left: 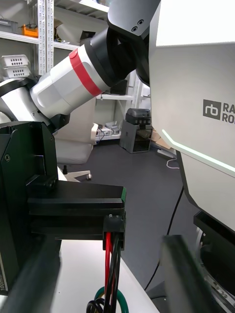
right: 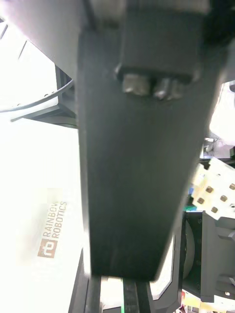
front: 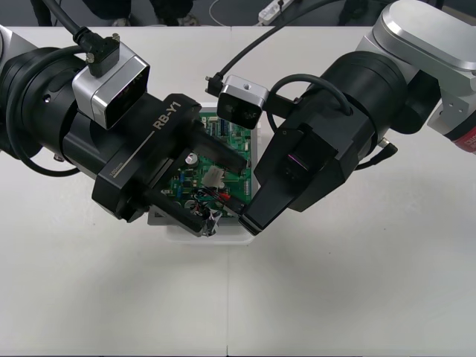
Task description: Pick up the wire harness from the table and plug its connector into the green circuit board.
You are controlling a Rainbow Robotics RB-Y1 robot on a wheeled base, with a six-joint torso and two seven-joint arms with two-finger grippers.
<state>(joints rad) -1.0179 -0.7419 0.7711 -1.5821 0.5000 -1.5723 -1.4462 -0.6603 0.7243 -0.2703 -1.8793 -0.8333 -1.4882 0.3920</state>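
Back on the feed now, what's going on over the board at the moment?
Both arms meet over the green circuit board on its white base. The right gripper appears to pinch the black plug of the wire harness at its fingertips, near the board's near right corner, with the red and black wires hanging below. The left gripper hovers open around those wires. The pictures do not show the plug seated in the board.

Colours around the green circuit board (front: pixel 238 137)
Red, black and green wires (left: pixel 108 264) are seen over it, ended by a black plug (left: pixel 114 229); a white base (front: pixel 230 232) is seen beneath it.
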